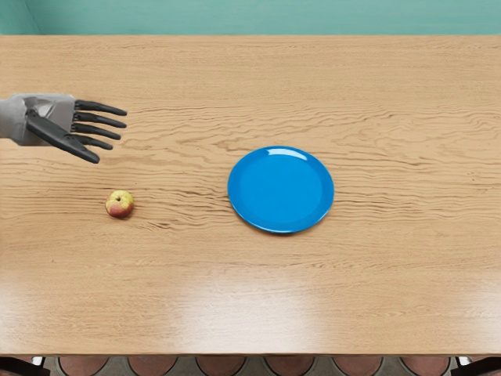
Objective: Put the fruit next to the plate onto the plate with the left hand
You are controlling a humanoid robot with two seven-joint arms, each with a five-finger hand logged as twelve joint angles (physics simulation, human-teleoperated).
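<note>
My left hand [74, 125] reaches in from the left edge above the wooden table [250, 298], fingers [102, 121] stretched out and spread, holding nothing. Below it and a little to the right, apart from my hand, the apple [120, 204] rests on the tabletop. The blue plate [280, 189] lies well to the apple's right, bare

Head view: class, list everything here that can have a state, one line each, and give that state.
left hand: open, fingers spread, holding nothing.
apple: resting on the table, left of the plate and apart from it, not grasped.
plate: flat on the table, no fruit on it yet.
</note>
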